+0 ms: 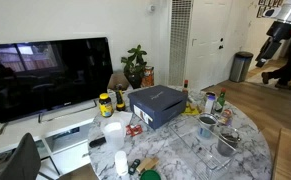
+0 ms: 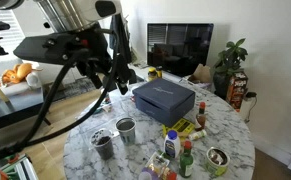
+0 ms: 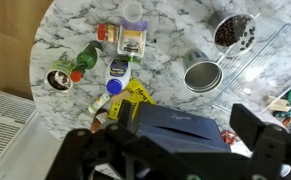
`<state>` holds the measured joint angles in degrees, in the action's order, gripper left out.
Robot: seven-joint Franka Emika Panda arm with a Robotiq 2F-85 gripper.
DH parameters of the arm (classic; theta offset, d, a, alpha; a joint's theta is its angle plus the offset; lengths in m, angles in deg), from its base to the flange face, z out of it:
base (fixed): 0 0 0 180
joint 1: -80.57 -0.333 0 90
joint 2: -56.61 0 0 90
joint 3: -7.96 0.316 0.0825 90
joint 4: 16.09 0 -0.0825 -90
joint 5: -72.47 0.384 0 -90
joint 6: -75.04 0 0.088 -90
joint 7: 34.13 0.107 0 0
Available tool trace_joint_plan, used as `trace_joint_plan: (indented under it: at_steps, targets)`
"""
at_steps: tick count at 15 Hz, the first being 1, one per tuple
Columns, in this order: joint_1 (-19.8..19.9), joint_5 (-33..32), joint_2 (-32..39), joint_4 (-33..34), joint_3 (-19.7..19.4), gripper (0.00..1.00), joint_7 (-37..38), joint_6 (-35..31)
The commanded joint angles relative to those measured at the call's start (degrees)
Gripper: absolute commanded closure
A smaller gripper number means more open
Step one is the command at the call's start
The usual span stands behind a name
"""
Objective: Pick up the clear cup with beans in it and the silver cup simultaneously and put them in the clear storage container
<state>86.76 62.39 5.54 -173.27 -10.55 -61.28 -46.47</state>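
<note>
The clear cup with beans [image 3: 234, 32] stands on the marble table next to the silver cup [image 3: 202, 75]; both are upright. The thin edges of the clear storage container [image 3: 270, 60] show just beside them. Both cups also appear in both exterior views, the silver cup [image 2: 126, 129] nearer the dark blue box than the cup with beans [image 2: 103, 143]. My gripper [image 3: 175, 150] is open and empty, high above the table off to the side of the dark blue box [image 3: 175, 125], well apart from the cups. In an exterior view it hangs high beside the table [image 1: 275, 45].
Small bottles [image 3: 85, 60] and packets [image 3: 133, 95] lie beside the blue box. A white cup [image 1: 113, 132] and a dark jar with a yellow lid stand near the TV side. A small bowl [image 2: 217, 158] sits near the table's edge. A TV [image 1: 45, 75] and a plant [image 1: 135, 65] stand behind.
</note>
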Motion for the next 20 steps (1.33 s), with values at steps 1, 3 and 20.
trace_joint_plan:
  at_steps: [1,3,20]
  targets:
    - [0.05,0.12,0.03,0.13,0.11,0.0,-0.04,0.17]
    - [0.05,0.12,0.03,0.13,0.11,0.0,-0.04,0.17]
    - [-17.8,8.16,25.21,-0.85,1.78,0.0,-27.09,-4.68]
